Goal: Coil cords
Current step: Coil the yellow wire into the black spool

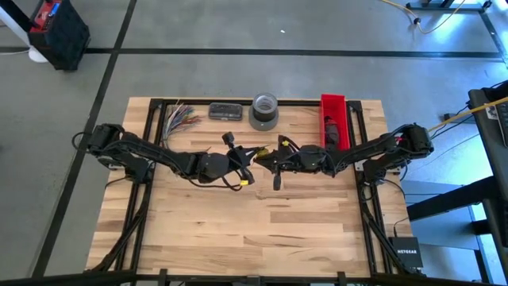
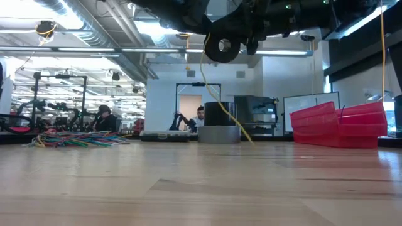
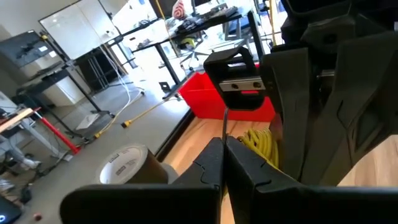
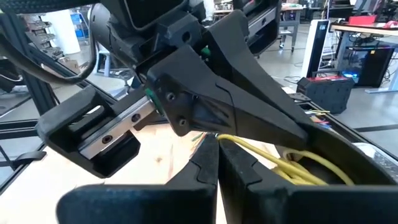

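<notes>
The cord is thin and yellow. Part of it makes a small yellow bundle (image 2: 221, 45) high above the table, between my two grippers. A yellow strand (image 2: 220, 100) hangs from it toward the table. My left gripper (image 1: 246, 164) and my right gripper (image 1: 270, 163) meet tip to tip over the table's middle, both lifted well clear of it. My left gripper (image 3: 224, 144) is shut on a strand of the cord. My right gripper (image 4: 217, 140) is shut on a yellow strand. A yellow end (image 1: 244, 182) dangles below my left gripper. My left gripper pinches a single thin strand (image 3: 224, 124) of the cord between its two fingertips. A short piece of the strand sticks out past the tips. Yellow loops (image 3: 261, 144) lie just beside the fingers, clear of the table. My right gripper pinches a yellow strand (image 4: 239, 143) of the cord between its two fingertips. The strand runs off sideways from the tips, along my left gripper's body, where more yellow strands (image 4: 295, 167) lie. The cord is clear of the table.
At the table's far edge stand a grey tape roll (image 1: 264, 111), a red bin (image 1: 334, 119), a small black box (image 1: 225, 111) and a fan of multicoloured wires (image 1: 181, 117). The bare wood of the table (image 1: 254, 230) lies on the near side of the arms.
</notes>
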Available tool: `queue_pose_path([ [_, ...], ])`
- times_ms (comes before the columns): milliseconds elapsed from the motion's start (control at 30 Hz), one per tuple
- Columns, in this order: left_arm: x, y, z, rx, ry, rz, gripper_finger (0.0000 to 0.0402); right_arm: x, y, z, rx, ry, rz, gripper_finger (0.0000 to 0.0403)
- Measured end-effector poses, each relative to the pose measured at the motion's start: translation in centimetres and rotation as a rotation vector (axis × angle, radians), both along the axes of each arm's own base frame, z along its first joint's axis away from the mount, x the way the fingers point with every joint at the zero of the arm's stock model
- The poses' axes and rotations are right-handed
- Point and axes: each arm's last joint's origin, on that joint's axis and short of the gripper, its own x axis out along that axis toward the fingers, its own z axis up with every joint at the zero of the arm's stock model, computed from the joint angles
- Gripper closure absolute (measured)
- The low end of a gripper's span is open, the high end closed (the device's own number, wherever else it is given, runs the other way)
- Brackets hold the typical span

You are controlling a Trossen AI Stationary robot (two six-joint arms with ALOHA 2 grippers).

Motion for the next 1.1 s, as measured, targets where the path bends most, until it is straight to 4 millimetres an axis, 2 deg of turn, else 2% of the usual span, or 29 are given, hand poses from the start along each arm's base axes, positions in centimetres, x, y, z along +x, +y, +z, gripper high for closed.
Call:
queue_pose_path([
  [133,0.0,0.0,0.0,-0.010,-0.009,-0.004,0.0402,0.0,-0.1,-0.1,-0.008,0.011,-0.033,0.0382],
  [300,0.1,0.0,0.1,-0.021,-0.021,-0.009,0.0402,0.0,-0.1,-0.5,-0.090,0.068,-0.061,0.0323],
  [467,0.0,-0.1,0.3,-0.028,-0.026,-0.023,0.0402,-0.1,0.2,-0.5,-0.082,0.075,0.066,0.0283],
  [867,-0.2,-0.2,0.7,-0.019,-0.036,-0.025,0.0402,-0.1,0.1,-0.7,-0.081,0.097,0.055,0.0277],
  [1000,-0.2,-0.2,0.7,-0.017,-0.032,-0.026,0.0402,-0.4,0.0,-1.1,-0.083,0.167,0.035,0.0277],
  [1100,-0.2,-0.3,0.7,-0.005,-0.029,-0.023,0.0402,-0.6,-0.2,-0.5,-0.096,0.245,-0.015,0.0277],
])
